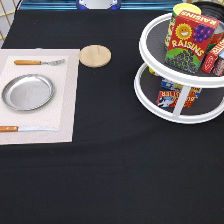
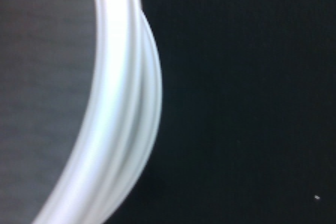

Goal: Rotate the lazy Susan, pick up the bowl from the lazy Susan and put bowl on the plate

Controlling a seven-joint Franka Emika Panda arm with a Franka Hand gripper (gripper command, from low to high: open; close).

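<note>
Broadly, the table (image 1: 115, 175) under its black cloth has a wide bare stretch along the exterior view's bottom edge and through the middle. The lazy Susan (image 1: 150, 95) stands at the exterior view's top right corner, its white rims reaching the right edge; the upper tier carries a raisins box (image 1: 189, 41) and other packets, the lower tier more packets behind the white post. The wrist view shows only a curved white rim (image 2: 120, 125) of the lazy Susan against dark cloth, from close by. A pale placemat (image 1: 65, 100) lies flush with the left edge. On it rests the plate (image 1: 27, 92), with a fork (image 1: 39, 62) above and a knife (image 1: 25, 128) below. A wooden disc (image 1: 95, 55) sits just off the mat's top right corner. The bowl cannot be made out in either view. The claw is out of sight in the exterior view, so its state cannot be told.
</note>
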